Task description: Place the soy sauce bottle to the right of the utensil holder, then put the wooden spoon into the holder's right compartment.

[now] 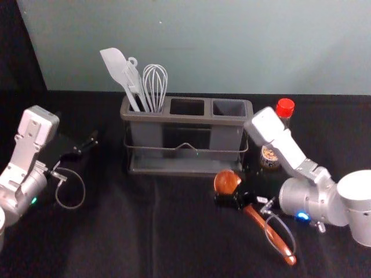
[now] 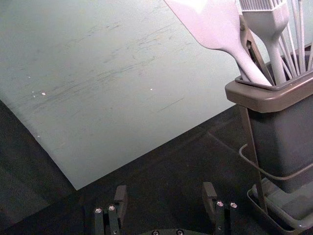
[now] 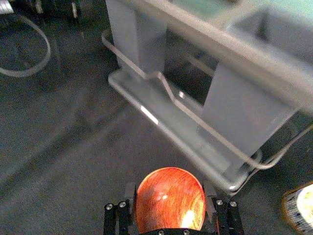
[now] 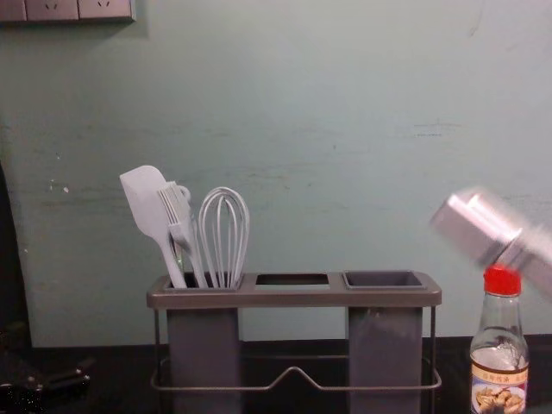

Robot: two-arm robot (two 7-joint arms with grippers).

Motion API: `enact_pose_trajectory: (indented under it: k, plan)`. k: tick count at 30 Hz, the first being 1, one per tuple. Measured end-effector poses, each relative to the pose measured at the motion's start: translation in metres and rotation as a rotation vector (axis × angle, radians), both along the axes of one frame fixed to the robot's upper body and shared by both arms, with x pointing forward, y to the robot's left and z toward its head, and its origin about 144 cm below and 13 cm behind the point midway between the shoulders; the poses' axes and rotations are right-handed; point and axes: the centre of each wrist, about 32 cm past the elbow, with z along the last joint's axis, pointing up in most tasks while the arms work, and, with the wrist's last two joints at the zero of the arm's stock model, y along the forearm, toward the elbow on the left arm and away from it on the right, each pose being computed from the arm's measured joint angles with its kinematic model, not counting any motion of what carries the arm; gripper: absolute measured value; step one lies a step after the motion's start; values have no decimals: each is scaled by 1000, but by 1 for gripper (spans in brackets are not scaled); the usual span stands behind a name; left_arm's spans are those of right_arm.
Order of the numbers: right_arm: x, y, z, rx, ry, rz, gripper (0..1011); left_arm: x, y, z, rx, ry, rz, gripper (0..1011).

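Looking at the head view, find the right gripper (image 1: 239,190) right of centre, at the wooden spoon (image 1: 271,234), and the left gripper (image 1: 84,146) idle at left. In the left wrist view, see fingers (image 2: 209,198) apart; in the right, also apart, with the spoon's bowl between. In the chest view, spot the soy sauce bottle (image 4: 499,381) upright, lower right, beside the utensil holder (image 4: 293,298).

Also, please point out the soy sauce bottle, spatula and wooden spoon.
Soy sauce bottle (image 4: 498,392), chest view, its label.
Spatula (image 4: 145,200), chest view, its blade.
Wooden spoon (image 1: 226,182), head view, its bowl.
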Motion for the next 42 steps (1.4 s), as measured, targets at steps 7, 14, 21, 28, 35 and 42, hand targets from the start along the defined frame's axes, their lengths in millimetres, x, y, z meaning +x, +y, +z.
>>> enact_pose_trajectory:
  k: [7, 14, 21, 28, 35, 42]
  plan:
    - [-13, -12, 20, 107, -110, 28, 838, 0, 0, 0, 0, 0, 0, 1005]
    - [-25, -18, 39, 182, -214, 61, 838, 0, 0, 0, 0, 0, 0, 1005]
    - [-33, -21, 51, 239, -297, 78, 838, 0, 0, 0, 0, 0, 0, 1005]
    - [-39, -24, 62, 289, -384, 88, 838, 0, 0, 0, 0, 0, 0, 1005]
    - [-40, -26, 67, 352, -480, 73, 838, 0, 0, 0, 0, 0, 0, 1005]
    - [-32, -20, 70, 411, -568, 38, 838, 0, 0, 0, 0, 0, 0, 1005]
